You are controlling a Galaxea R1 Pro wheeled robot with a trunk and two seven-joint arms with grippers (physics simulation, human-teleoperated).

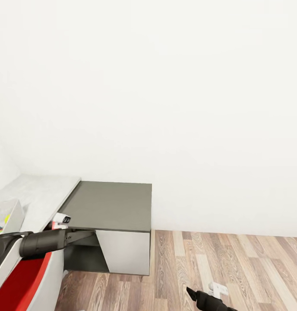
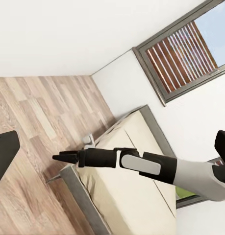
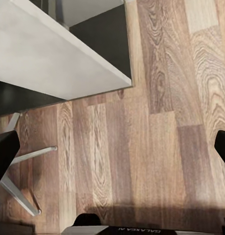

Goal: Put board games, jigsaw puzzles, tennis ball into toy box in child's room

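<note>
**Robot at the desk corner, nothing in hand**

The toy box (image 1: 8, 216) sits at the near left of the head view, on the light grey part of the table (image 1: 40, 194), just beyond the left arm. Coloured shapes show inside it, yellow and blue among them, but which toys they are cannot be told. The dark grey part of the table (image 1: 109, 205) lies bare ahead of that arm.

The left gripper (image 1: 86, 235) points under the dark top's front edge. In its wrist view the fingertips (image 2: 5, 154) stand at the two sides of the frame with open floor between them: spread wide, holding nothing. The same view takes in the bed (image 2: 127, 186), a plain cream mattress with no game box on the part shown, and the right arm (image 2: 141, 164) crossing in front of it.

The right gripper (image 1: 192, 293) hangs low over the wood floor (image 1: 235, 268), its fingertips (image 3: 4, 154) likewise apart and empty, near a chair leg (image 3: 19, 196).

My judgement: some toys look stowed, yet how many remain cannot be counted from here.
</note>
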